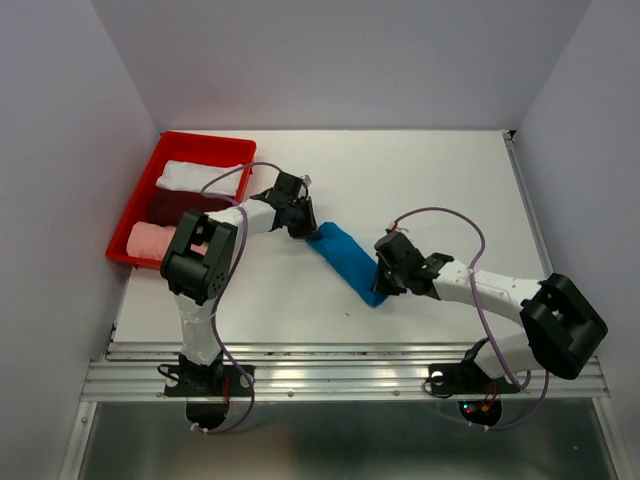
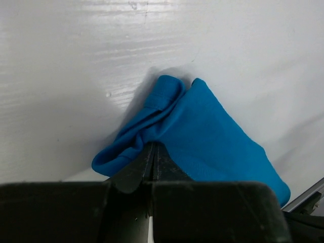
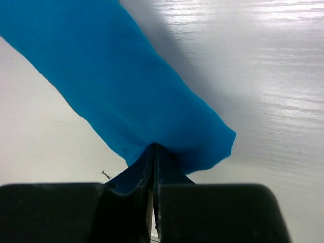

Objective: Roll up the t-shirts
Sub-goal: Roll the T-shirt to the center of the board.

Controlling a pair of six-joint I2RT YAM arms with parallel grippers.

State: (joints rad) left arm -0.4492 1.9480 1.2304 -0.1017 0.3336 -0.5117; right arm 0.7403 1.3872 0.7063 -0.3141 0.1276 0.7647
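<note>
Pale walls close in a white counter (image 1: 420,190), with a red tray (image 1: 208,139) at its far left corner. Three garments lie in the tray: a white t-shirt (image 1: 200,176) at the far end, a pink t-shirt (image 1: 150,240) at the near end, and a darker shape between them that reads as a maroon t-shirt (image 1: 172,207), though it is hard to make out. The white and pink ones look like compact rolls, so that part of the job seems done.

What remains is the blue t-shirt (image 1: 348,262), which lies mid-counter, to the right of the tray. It is drawn out into a long narrow band running from far left to near right. The left hand (image 1: 305,228) pinches its far left end with its fingers closed on a fold of cloth. The right hand (image 1: 385,283) is clamped fully on the near right end. From the wrist views, the cloth is a bright, smooth knit. At the left end it bunches into soft folds with a hemmed edge showing. At the right end it is plump and rounded, like a loose tube. By my judgement it is either rolled lengthwise or only gathered, and it has yet to be made into a tight bundle and set in the tray.
</note>
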